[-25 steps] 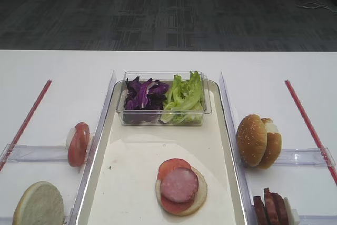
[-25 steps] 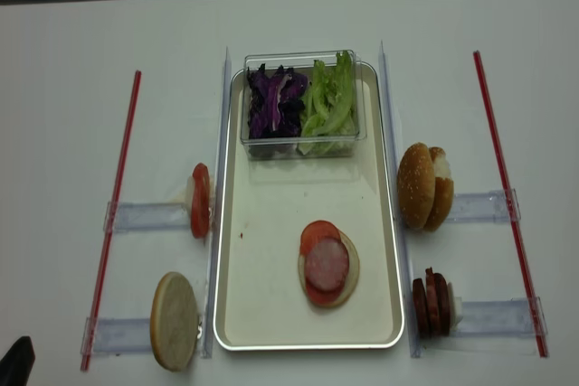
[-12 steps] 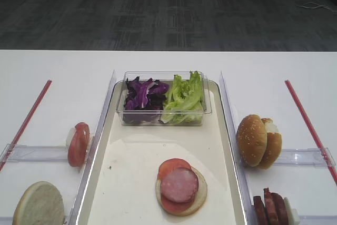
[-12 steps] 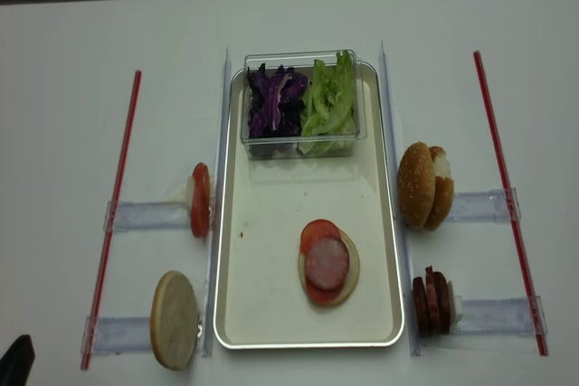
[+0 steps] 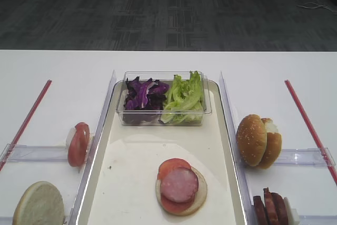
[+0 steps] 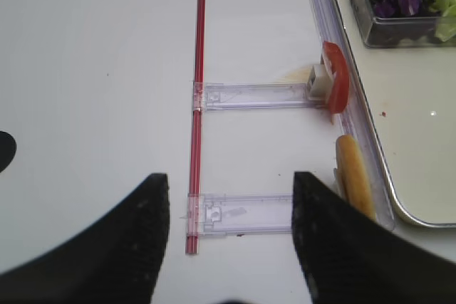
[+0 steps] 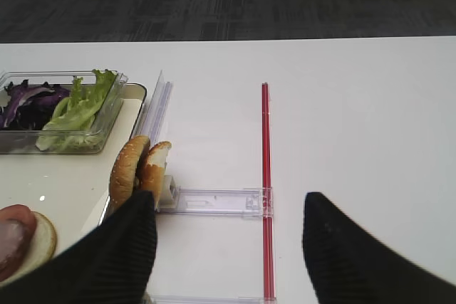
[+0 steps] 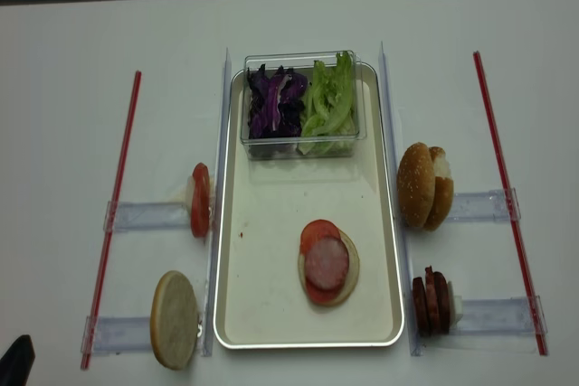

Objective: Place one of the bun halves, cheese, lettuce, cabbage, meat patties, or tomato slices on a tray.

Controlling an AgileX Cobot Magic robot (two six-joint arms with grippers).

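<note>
Against the earlier views nothing on the desk (image 8: 54,61) had shifted; only the shoes on the far carpet had moved toward the frame corner.

Right fingers (image 7: 228,247) stood wide apart, dark ribbed pads over bare desk, holding nothing; the left pad's edge overlapped the tray (image 8: 271,314) rim in view, contact unclear. Left fingers (image 6: 228,240) likewise spread wide and empty, above a clear plastic holder (image 6: 242,213) beside a red strip (image 6: 196,140).

Nearest: a pale flat-cut bun half (image 8: 174,319) stood on edge left of the tray; dark-edged meat patties (image 8: 431,301) stood on edge to its right. On the cream tray with its shiny silver rim lay a bun base (image 8: 348,268) with a red tomato slice (image 8: 317,230) and a pink meat slice (image 8: 327,264) on top.

Further: a tomato slice on edge (image 8: 200,200) at left, sesame bun halves (image 8: 425,185) at right.

Farthest: a clear box (image 8: 298,142) on the tray end held purple cabbage (image 8: 274,101) and ruffled green lettuce (image 8: 329,97).
</note>
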